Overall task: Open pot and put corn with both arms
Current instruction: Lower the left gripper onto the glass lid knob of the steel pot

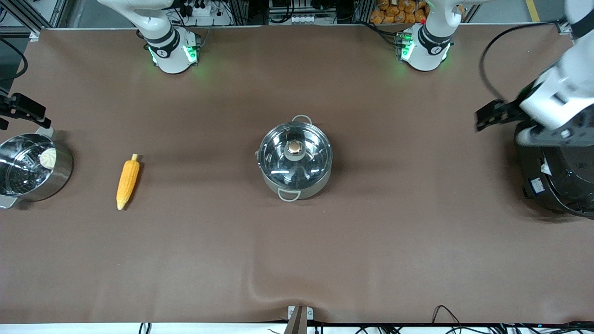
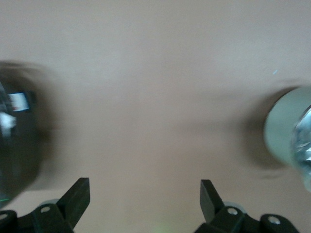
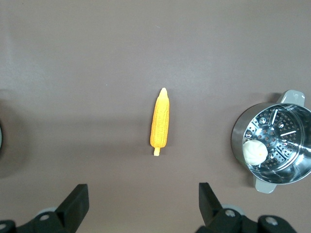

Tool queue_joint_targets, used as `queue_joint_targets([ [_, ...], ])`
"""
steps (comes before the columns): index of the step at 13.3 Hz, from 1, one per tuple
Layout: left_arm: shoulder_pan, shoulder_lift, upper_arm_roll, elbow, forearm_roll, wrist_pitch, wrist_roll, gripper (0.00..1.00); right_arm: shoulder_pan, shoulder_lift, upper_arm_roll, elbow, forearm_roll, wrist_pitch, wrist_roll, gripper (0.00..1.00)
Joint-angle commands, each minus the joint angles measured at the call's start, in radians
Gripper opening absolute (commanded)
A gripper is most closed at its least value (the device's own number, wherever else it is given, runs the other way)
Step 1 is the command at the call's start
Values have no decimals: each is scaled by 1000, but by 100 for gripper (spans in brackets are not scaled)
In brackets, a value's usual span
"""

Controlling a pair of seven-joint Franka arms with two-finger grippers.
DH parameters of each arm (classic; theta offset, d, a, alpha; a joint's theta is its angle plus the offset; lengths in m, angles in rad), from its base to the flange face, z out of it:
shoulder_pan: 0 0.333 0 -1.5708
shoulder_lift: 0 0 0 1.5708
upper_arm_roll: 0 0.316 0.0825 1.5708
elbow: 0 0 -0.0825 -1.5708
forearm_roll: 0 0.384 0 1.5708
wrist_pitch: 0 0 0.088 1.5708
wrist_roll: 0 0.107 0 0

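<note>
The steel pot [image 1: 310, 188] stands mid-table with its glass lid [image 1: 278, 160] on and a copper knob [image 1: 294, 147] on top. The yellow-orange corn [image 1: 127, 182] lies on the brown cloth toward the right arm's end, also in the right wrist view [image 3: 160, 121]. My right gripper [image 3: 143, 199] [image 1: 35, 113] is open and empty, up over the cloth close to the steamer pot. My left gripper [image 2: 145, 194] is open and empty, hanging over the cloth beside the black rice cooker [image 1: 485, 118]. The pot's edge [image 2: 284, 133] shows in the left wrist view.
A steel steamer pot [image 1: 62, 174] with a perforated insert and a white bun [image 1: 48, 157] stands at the right arm's end. A large black rice cooker [image 1: 557, 181] stands at the left arm's end. A fold in the cloth rises near the front edge [image 1: 278, 290].
</note>
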Motion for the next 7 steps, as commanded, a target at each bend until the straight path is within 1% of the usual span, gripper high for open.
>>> queue_joint_targets([
  [1, -91, 84, -25, 65, -22, 55, -287, 100, -14, 1, 9, 2, 2, -2, -16, 100],
  [4, -252, 185, -26, 125, -22, 149, -665, 100, -11, 3, 9, 0, 2, 1, -16, 100],
  [6, -340, 263, -26, 180, -22, 181, -855, 100, -8, 3, 9, 0, 2, 1, -14, 100],
  [7, -380, 292, -26, 193, -22, 209, -926, 100, -8, 3, 9, 0, 2, 3, -16, 100],
])
